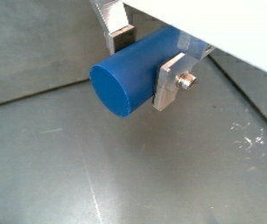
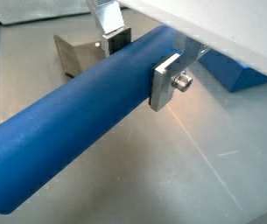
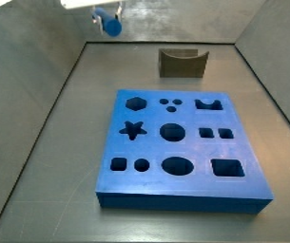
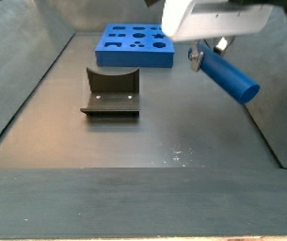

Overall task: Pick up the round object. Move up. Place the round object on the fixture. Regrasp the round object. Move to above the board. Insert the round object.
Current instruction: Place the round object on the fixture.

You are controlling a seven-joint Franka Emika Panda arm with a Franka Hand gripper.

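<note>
- We saw the end effector [image 2: 142,61] raised above the grey floor, its flat silver fingers [image 2: 164,84] pinching the long, smooth blue cylinder peg [image 2: 77,131] across its barrel; in a side view the peg [image 4: 230,77] hung tilted, clear of everything below.
- The grip sat near one end of the peg (most of the length stuck out on one side in a wrist view), so we judged that the overhang could lever the peg round between the pads, and a quick move would make that worse.
- The small olive-brown notched fixture [image 4: 112,92] stood on the floor beside and below the peg, well apart from it. We reckoned that lowering the peg while it was not lined up with the U-shaped notch could set it on the fixture's rim, and it might roll off onto the floor.
- A tilted peg meeting the notch with one end first could also knock the fixture, which looked light and, as far as we could tell, unfastened.
- The large thick blue board [image 3: 177,142] with its shaped holes lay further along the floor, beyond the fixture [image 3: 182,63] in a side view. We thought a poor rest in the notch would spoil the regrasp, and then the peg could jam at the round hole's edge.
- In a wrist view the peg's flat end [image 1: 120,86] faced the camera, and we could not tell how deep the pads reached.
</note>
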